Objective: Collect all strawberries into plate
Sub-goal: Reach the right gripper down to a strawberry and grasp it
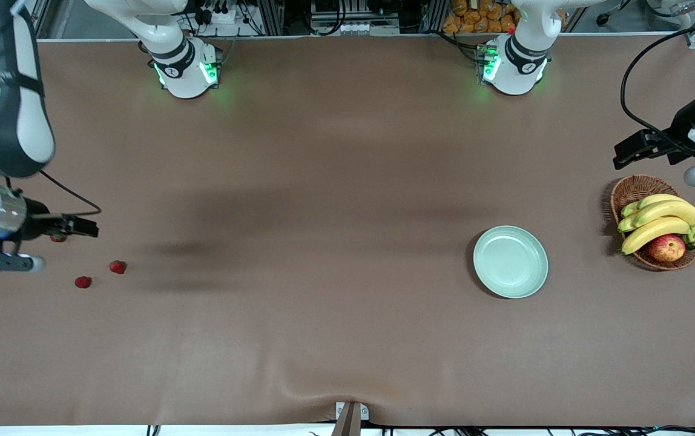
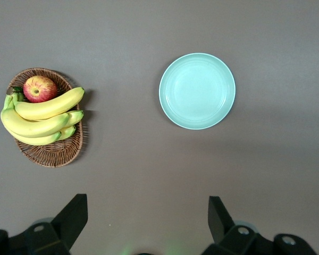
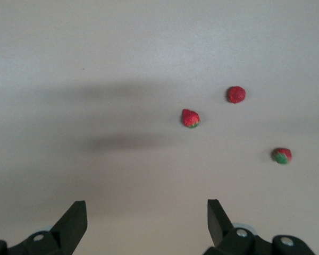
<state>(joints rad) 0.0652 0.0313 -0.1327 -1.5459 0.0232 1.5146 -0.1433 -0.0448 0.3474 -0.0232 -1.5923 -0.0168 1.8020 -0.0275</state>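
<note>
Dark-red strawberries (image 3: 191, 118) are scattered on the table (image 1: 323, 181); right gripper (image 3: 143, 218), jaws released, is hung above for picking; left gripper (image 2: 146, 215), released, waits near the basket (image 2: 53, 154); plate (image 1: 510, 261) is unfilled.

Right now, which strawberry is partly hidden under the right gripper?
The strawberry peeking out beneath the right gripper; the other two strawberries lie uncovered, nearer the front camera.

— What sort of place is this?

— A robotics lab. Two white arm bases (image 1: 187, 69) with green status lights are bolted along one edge of a worktop (image 1: 323, 339) covered in plain brown sheet.

— Anything else that shows it?

— Aluminium framing, power strips and loose cables (image 1: 347, 18) run along that edge, and black cables trail from the arms' wrists. A camera mount (image 1: 350, 418) sits at the worktop's near edge.
</note>
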